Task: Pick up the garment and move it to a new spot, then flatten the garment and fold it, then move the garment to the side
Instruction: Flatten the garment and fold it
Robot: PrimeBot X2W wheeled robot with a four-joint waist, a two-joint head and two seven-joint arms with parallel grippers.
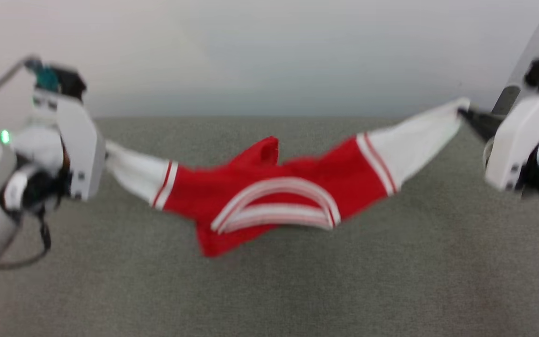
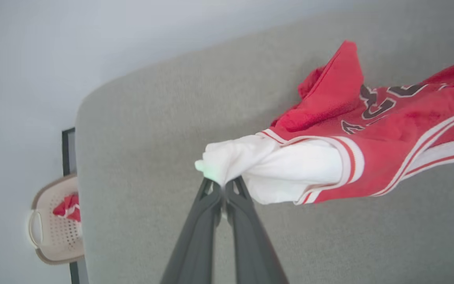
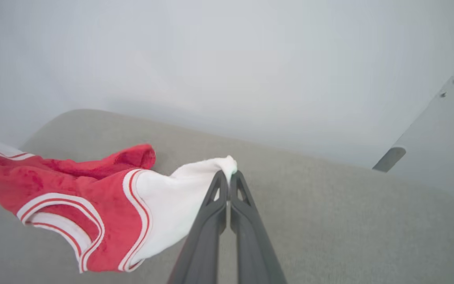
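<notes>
Two tools hold a red shirt [image 1: 269, 196] stretched between them above a grey bench [image 1: 269, 299]. At the left of the head view, the left tool [image 1: 105, 150] pinches the end of one white sleeve [image 1: 134, 174]. At the far right, the right tool [image 1: 461, 112] pinches the end of the other white sleeve [image 1: 414, 145], which sits higher. Both sleeves have red-and-white stripe trim where they join the red body.

The shirt sags in the middle like a hammock. A curved red-and-white striped band [image 1: 274, 208] faces the camera, and a red corner hangs lowest near the centre. Whether that corner touches the bench cannot be told; the head view is blurred.

From the left wrist, the left tool [image 2: 223, 186] has its dark fingers pressed together on bunched white cloth. The shirt [image 2: 384, 130] shows part of its black, white-edged lettering [image 2: 376, 105]. Off the bench's left edge in this view sits a pale perforated basket [image 2: 47, 240] with something red [image 2: 67, 207] in it.

From the right wrist, the right tool [image 3: 229, 176] is likewise pressed shut on a white sleeve tip, with the shirt [image 3: 53, 189] trailing left over the bench. A plain pale wall [image 1: 269, 47] stands beyond.
</notes>
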